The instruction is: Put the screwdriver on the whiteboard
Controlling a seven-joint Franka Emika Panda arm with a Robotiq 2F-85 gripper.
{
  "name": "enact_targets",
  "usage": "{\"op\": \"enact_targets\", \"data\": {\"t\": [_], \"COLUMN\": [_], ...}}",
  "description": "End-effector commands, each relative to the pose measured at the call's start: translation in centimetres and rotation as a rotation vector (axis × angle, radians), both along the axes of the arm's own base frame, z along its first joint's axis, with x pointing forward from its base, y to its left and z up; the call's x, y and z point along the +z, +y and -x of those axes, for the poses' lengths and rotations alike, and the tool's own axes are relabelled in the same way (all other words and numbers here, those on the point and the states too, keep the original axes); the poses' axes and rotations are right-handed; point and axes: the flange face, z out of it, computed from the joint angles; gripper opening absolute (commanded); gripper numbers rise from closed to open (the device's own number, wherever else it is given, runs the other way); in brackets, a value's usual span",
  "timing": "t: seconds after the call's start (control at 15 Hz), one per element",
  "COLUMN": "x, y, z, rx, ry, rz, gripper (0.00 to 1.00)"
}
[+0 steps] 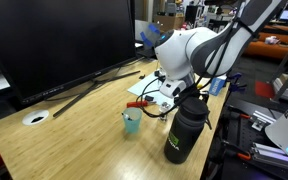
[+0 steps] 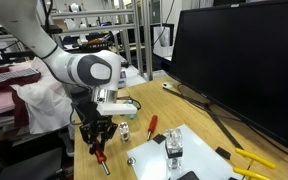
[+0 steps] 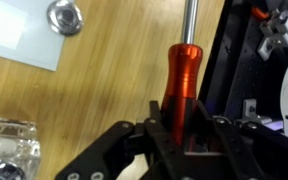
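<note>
Screwdriver (image 3: 182, 75) first: its orange handle sits upright in my wrist view, clamped between the two fingers of my pincer (image 3: 182, 126), with the bare metal shaft running on past them over the wood. My pincer is closed narrowly on that handle. In an exterior view the screwdriver (image 2: 99, 156) slants down out of my pincer (image 2: 96, 145) close to the counter (image 2: 125, 93) edge that lies opposite the monitor (image 2: 244, 60). I cannot tell whether its tip touches the wood.

The whiteboard (image 3: 14, 35) lies flat on the counter, off to one side of the shaft and apart from it, and a small round metal piece (image 3: 66, 15) rests on its near edge. A solid clear block lies on the wood beside my fingers.

In both exterior views the whiteboard (image 2: 194, 140) (image 1: 156, 97) sits toward the middle of the counter, with a slim red item (image 2: 151, 125) at its border. Nearer the counter's corner stand a black bottle (image 1: 187, 132), which hides my pincer there, and a teal cup (image 1: 132, 122). A white disc (image 1: 36, 117) lies by the far edge, below the monitor.
</note>
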Motion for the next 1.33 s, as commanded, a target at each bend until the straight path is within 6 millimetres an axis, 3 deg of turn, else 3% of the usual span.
{"op": "enact_targets", "data": {"t": [0.0,0.27,0.6,0.93,1.0,1.07,1.13,1.27], "x": [-0.3,-2.0,-4.4,-3.8,-3.5,-3.2,-2.9,-2.3], "y": [-0.2,-0.9,-1.6,-2.4,-2.4,-2.5,-2.5,-2.5], "z": [-1.5,-3.6,-5.1,-5.6,-5.6,-5.6,-5.6,-5.5], "rx": [0.194,0.389,0.472,0.499,0.502,0.503,0.501,0.499], "ry": [-0.011,-0.017,-0.002,0.001,-0.001,-0.003,-0.003,-0.009], "rz": [-0.056,-0.155,-0.248,-0.274,-0.278,-0.282,-0.286,-0.3], "gripper": [0.12,0.12,0.12,0.12,0.32,0.62,0.62,0.75]}}
